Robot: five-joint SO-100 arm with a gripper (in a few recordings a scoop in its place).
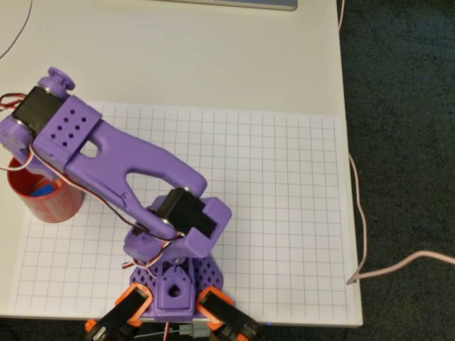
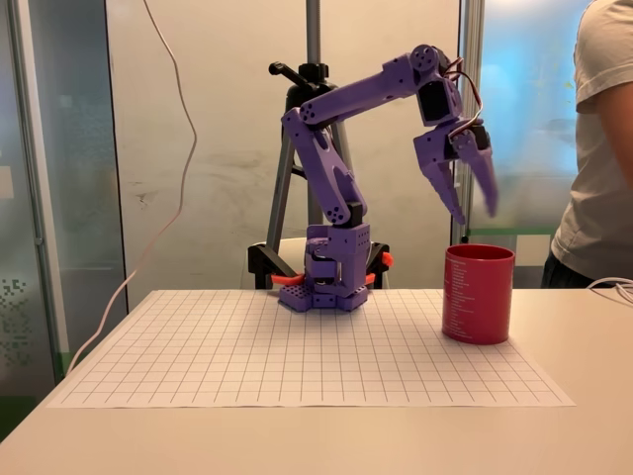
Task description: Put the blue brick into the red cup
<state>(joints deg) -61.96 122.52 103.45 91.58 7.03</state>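
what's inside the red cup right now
In the overhead view a bit of the blue brick shows inside the red cup. The purple arm covers part of the opening. In the fixed view the wall hides the inside, and the open claw hangs above the rim.

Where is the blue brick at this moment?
In the overhead view the blue brick lies inside the red cup, at the left edge of the grid sheet, partly hidden under the purple arm.

Both pictures are evenly and softly lit. In the overhead view, detail is slightly soft and grainy, and faint shadows are cast on the grid sheet [image 1: 270, 199]. In the fixed view, daylight is seen through bright windows [image 2: 524, 109] behind, mildly overexposed.
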